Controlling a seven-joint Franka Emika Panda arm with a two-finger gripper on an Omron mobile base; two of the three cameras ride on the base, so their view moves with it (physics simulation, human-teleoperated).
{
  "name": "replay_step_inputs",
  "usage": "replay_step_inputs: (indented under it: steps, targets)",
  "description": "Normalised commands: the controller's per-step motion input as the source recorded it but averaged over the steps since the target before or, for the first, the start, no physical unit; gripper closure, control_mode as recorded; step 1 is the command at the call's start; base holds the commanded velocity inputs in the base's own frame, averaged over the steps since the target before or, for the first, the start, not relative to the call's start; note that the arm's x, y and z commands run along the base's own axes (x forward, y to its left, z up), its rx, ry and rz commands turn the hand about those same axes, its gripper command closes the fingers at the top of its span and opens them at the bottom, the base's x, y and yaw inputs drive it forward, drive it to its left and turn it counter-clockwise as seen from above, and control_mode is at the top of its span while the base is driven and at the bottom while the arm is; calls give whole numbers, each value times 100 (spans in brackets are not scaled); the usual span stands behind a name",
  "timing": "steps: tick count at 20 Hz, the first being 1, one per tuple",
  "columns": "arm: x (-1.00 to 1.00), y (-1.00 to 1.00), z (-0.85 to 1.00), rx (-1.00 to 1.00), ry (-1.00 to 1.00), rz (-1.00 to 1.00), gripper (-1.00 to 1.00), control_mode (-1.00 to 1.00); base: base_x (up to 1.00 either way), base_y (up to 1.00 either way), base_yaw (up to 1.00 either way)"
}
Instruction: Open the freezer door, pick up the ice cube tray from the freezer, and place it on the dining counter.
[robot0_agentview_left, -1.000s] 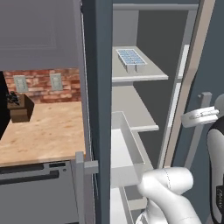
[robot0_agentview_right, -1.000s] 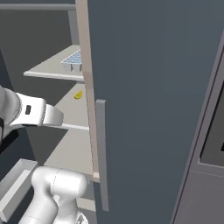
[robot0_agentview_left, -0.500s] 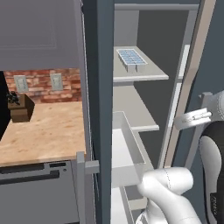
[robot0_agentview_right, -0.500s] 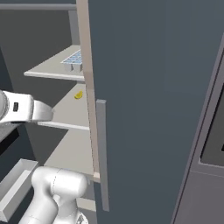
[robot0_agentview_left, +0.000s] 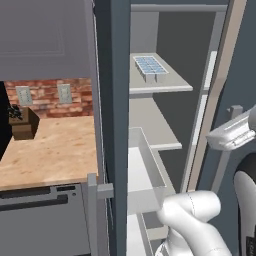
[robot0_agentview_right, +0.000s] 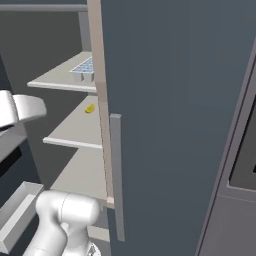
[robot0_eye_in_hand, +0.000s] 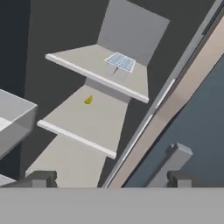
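- The freezer (robot0_agentview_left: 165, 125) stands open. It is the tall dark space in the middle of the left base view, with pale shelves inside.
- The ice cube tray (robot0_agentview_left: 150, 68) lies flat on the upper shelf (robot0_agentview_left: 165, 85), near the top middle of that view. In the hand view the ice cube tray (robot0_eye_in_hand: 120, 63) is small and far off, in the upper middle. In the right base view it sits at the upper left (robot0_agentview_right: 85, 69), partly hidden by the door edge.
- The freezer door (robot0_agentview_right: 170, 125) is swung wide. It covers the middle and right of the right base view. Its grey bar handle (robot0_agentview_right: 116, 177) runs up and down in the lower middle.
- A little yellow thing (robot0_eye_in_hand: 89, 100) lies on the shelf below the tray, left of the middle in the hand view.
- A pale drawer (robot0_agentview_left: 142, 175) sticks out of the freezer, in the lower middle of the left base view.
- The tool (robot0_eye_in_hand: 109, 178) is at the bottom of the hand view. Its two dark tips stand as far apart as they go, and nothing is between them. It is well apart from the tray.
- A wood tabletop (robot0_agentview_left: 50, 150) with a brick wall behind it is at the left of the left base view.
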Motion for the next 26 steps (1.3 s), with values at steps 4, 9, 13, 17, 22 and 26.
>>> replay_step_inputs:
  steps: [4,9,13,17,22,26]
  targets:
    - [0,0,47,-24,-9,22,-100,-100,0,0,0]
    - [0,8,38,-31,-1,18,-100,-100,0,0,0]
    - [0,14,21,-35,0,10,-100,-100,0,0,0]
    - [0,1,4,-34,0,2,-100,-100,0,0,0]
    - [1,0,3,-29,0,1,-100,-100,0,0,0]
    - [11,0,7,-25,1,2,-100,-100,0,0,0]
